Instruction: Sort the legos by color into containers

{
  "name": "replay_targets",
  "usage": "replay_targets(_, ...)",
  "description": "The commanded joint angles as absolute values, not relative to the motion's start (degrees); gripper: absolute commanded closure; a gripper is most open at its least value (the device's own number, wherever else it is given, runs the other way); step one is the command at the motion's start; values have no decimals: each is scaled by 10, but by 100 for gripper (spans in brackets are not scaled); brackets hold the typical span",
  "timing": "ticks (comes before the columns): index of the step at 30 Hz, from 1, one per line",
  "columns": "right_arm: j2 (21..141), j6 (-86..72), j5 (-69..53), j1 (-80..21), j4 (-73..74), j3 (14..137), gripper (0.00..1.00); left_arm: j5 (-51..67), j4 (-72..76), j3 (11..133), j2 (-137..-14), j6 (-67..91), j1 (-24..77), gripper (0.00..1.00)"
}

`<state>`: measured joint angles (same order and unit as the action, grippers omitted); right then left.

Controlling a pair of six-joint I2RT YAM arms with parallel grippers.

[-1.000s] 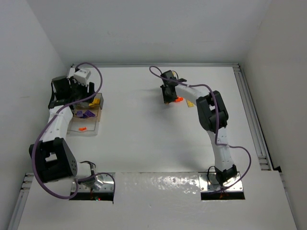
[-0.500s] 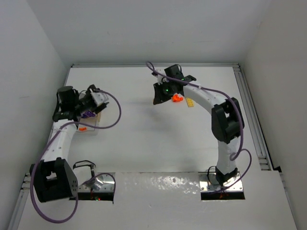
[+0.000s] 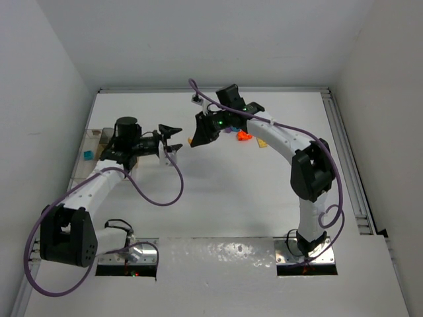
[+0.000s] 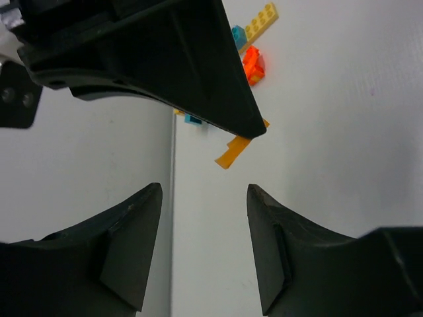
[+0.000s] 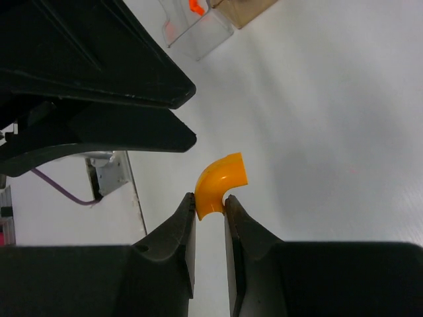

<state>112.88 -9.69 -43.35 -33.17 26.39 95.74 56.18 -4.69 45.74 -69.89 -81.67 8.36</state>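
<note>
My right gripper (image 3: 193,139) is shut on a curved orange-yellow lego (image 5: 220,185), held above the table near its middle; the gripper shows in its own wrist view (image 5: 210,201). My left gripper (image 3: 176,138) is open and empty, its tips facing the right gripper at close range; the jaws stand wide apart in the left wrist view (image 4: 203,191). The held lego (image 4: 232,150) shows there under the right gripper's finger (image 4: 165,72). Loose legos lie behind: an orange one (image 3: 243,136), a yellow plate (image 3: 262,142), a purple one (image 3: 228,131). The clear containers (image 3: 91,146) stand at the far left with a teal lego (image 3: 86,155).
In the right wrist view a clear container (image 5: 210,28) with an orange lego (image 5: 196,6) lies beyond the left gripper's black fingers (image 5: 119,132). A yellow plate (image 4: 261,18), teal lego (image 4: 238,34) and orange lego (image 4: 254,65) lie together. Walls enclose the table.
My left gripper swung from over the containers to the right, toward the table's middle. My right gripper moved left from the lego pile with the orange-yellow piece, and the two now face each other.
</note>
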Motion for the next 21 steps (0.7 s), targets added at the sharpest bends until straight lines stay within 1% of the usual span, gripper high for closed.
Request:
replay_targets(1,1096,-102,-465,-340,239,969,100,590,-10,454,-702,-907,98,49)
replay_targets(3,1095,-98,-464,-345,238,969,100,589,-17,461,-710,-920,103,50)
replay_targets(7,1093,-104,-465,-354,231,968,100,591,-72,485,-730,-962,114,57)
replay_targets(11,1095,-105,-462,-354,228,971,100,592,-117,489,-734,-988,126,59)
replay_targets(13,1095,-103,-462,-354,229,972,100,587,-118,486,-735,-984,131,60)
replay_targets(15,1096,-104,-465,-354,229,971,100,582,-113,486,-734,-982,134,63)
replay_targets(17,1096,-106,-465,-354,227,969,100,578,-106,487,-734,-976,135,72)
replay_targets(18,1096,-106,-465,-354,226,969,100,577,-105,489,-734,-973,136,79)
replay_targets(19,1096,-106,-464,-354,226,968,100,576,-105,490,-734,-971,136,85)
replay_targets(20,1095,-105,-461,-354,226,968,100,575,-105,490,-733,-970,136,88)
replay_targets(21,1096,-105,-461,-354,226,967,100,572,-105,490,-733,-969,136,93)
